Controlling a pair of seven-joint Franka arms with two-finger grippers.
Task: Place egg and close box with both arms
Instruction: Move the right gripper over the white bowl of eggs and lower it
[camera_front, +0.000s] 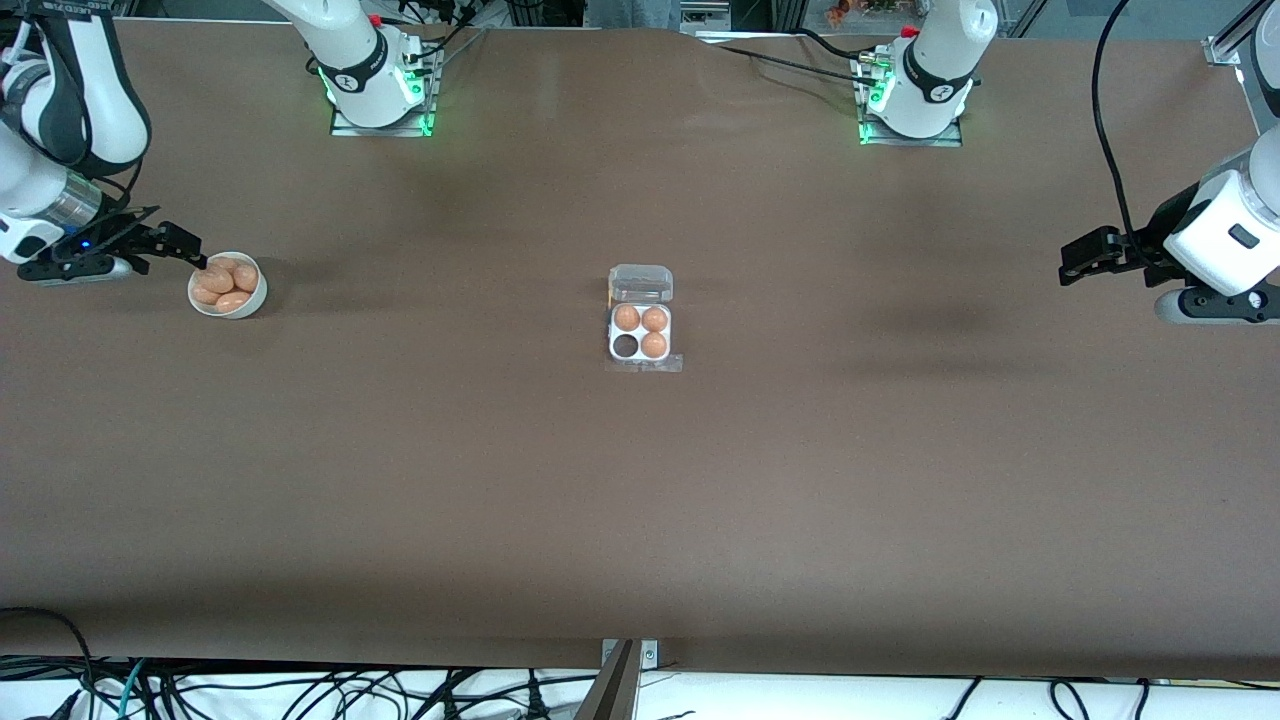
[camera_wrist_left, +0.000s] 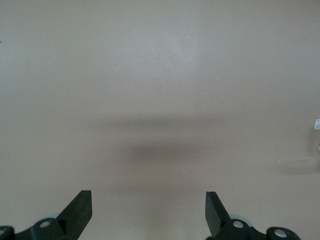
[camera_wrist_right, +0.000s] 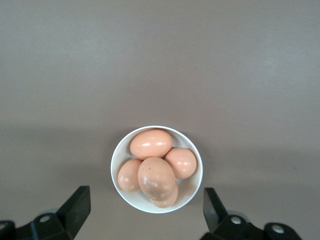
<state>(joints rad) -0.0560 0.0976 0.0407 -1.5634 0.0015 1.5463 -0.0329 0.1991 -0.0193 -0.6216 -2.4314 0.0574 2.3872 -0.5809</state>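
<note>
The box sits mid-table with its clear lid open and lying flat toward the arms' bases. Three brown eggs fill its cells; the cell nearer the front camera, toward the right arm's end, is empty. A round white bowl holds several brown eggs at the right arm's end. My right gripper is open and empty, well above the table; in the right wrist view the bowl and eggs lie ahead of its fingertips. My left gripper is open and empty, waiting over bare table at the left arm's end.
The brown table cover is broad and flat around the box. Cables run along the front edge and a black cable hangs near the left arm. The arm bases stand along the table's back.
</note>
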